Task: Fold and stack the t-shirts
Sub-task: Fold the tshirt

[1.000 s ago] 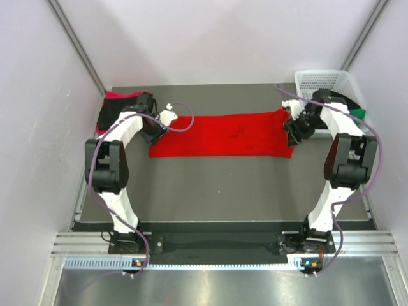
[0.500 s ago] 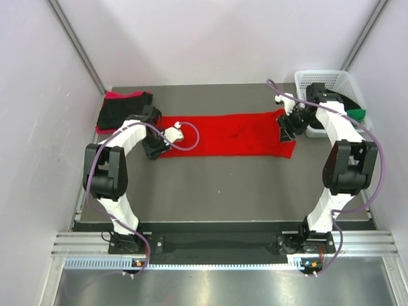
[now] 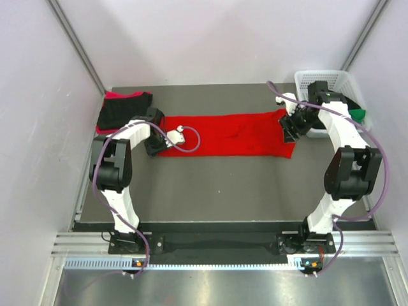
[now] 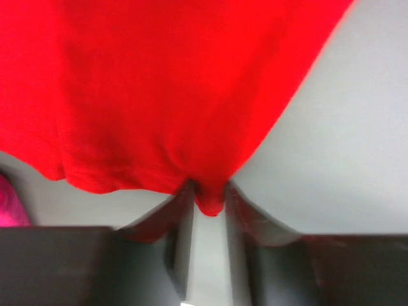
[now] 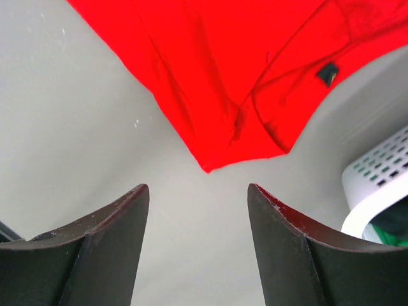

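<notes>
L gripper (image 4: 209,197) nearer; t-shirt (image 3: 223,134), grey tbl (image 3: 223,185)

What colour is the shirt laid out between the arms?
Bright red shirt; clearest in top view.

My dark grey table (image 3: 210,185) sits boxed by pale walls (image 3: 210,38) at nine, twelve and three o'clock; an aluminium rail (image 3: 370,244) runs at six.

No legible txt; red t-shirt (image 5: 223,51) tag (image 5: 327,73) unreadable.
</notes>
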{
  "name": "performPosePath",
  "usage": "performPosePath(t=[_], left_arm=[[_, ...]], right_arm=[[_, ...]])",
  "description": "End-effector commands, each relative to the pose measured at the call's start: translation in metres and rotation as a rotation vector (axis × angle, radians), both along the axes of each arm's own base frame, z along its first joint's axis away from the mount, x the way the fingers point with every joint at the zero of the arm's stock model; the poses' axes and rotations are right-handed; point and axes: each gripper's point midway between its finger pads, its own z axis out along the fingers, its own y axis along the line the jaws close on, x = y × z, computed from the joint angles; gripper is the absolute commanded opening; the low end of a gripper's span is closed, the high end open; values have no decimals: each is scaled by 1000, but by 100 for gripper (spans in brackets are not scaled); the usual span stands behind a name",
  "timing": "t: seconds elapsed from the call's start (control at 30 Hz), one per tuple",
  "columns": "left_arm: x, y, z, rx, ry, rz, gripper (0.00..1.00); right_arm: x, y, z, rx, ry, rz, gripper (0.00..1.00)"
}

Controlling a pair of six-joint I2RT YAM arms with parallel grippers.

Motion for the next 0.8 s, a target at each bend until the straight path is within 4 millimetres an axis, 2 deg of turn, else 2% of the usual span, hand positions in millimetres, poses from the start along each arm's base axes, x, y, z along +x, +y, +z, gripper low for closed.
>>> performPosePath(t=[0.0, 0.07, 0.13, 0.2, 0.3, 0.33, 0.4, 0.43, 0.5, 0.67, 0.7, 0.73, 0.77], left_arm=[[14, 3, -13, 15, -32, -23, 18], [14, 7, -14, 28, -36, -14, 0], [8, 6, -11, 19, -28, -16, 0], [-4, -3, 1, -33, -9, -38, 0], [-38, -13, 20, -79, 55, -93, 0], [-58, -15, 24, -80, 111, -111, 0], [-81, -24, 39, -86, 136, -149, 0], [-101, -25, 47, -83, 172, -163, 0], [-121, -32, 56, -79, 204, -168, 0], [-178, -59, 76, -73, 263, -210, 0], [-189, -65, 79, -79, 285, -183, 0], [-201, -77, 84, -86, 293, -216, 0], [-207, -82, 86, -81, 300, -213, 0]], right_arm=[[-1, -3, 31, -48, -67, 19, 64], [1, -5, 38, -58, -83, 12, 63], [0, -7, 44, -65, -89, 1, 63], [-1, -7, 53, -64, -105, -19, 63], [-6, -7, 57, -61, -110, -69, 62], [-7, -7, 56, -58, -103, -84, 62], [-12, -7, 47, -52, -67, -103, 62], [-12, -7, 41, -51, -47, -112, 61], [-10, -4, 34, -34, -19, -129, 60], [17, -1, 12, -12, 15, -178, 59], [26, 13, 14, -1, -7, -152, 59], [31, 19, 5, 4, 8, -143, 60], [37, 22, 2, 11, 13, -150, 60]])
